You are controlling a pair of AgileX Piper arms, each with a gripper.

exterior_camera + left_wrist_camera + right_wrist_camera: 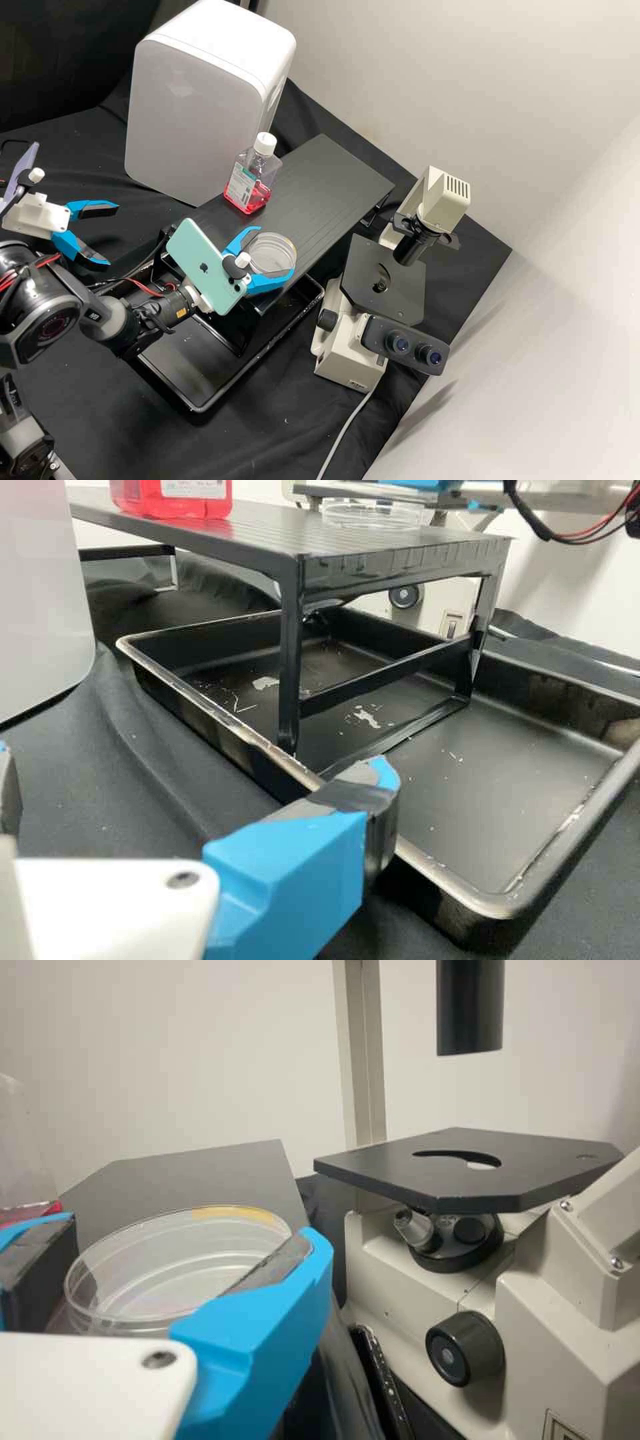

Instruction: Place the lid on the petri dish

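Right gripper [277, 250] is at the near corner of the black shelf [327, 180]. Its two blue fingers sit one on each side of the petri dish [175, 1255], pressed up against the lid's rim, so it is holding the lid over the dish. The dish is clear and stands flat on the shelf. I cannot tell if the lid is all the way down on it.

Left gripper [110, 235] is off to the side of the shelf, not over it, and well apart from the dish. Its fingers are wide apart and hold nothing.

Under the shelf is a black tray [480, 800] with little white bits on its floor. The shelf's legs stand in it. Just beside the shelf, on the side away from the left gripper, stands a white microscope [373, 313].

Farther back on the shelf, near its back edge, stands a bottle [250, 177] with red liquid and a white cap. Behind the shelf is a big white box [200, 100].
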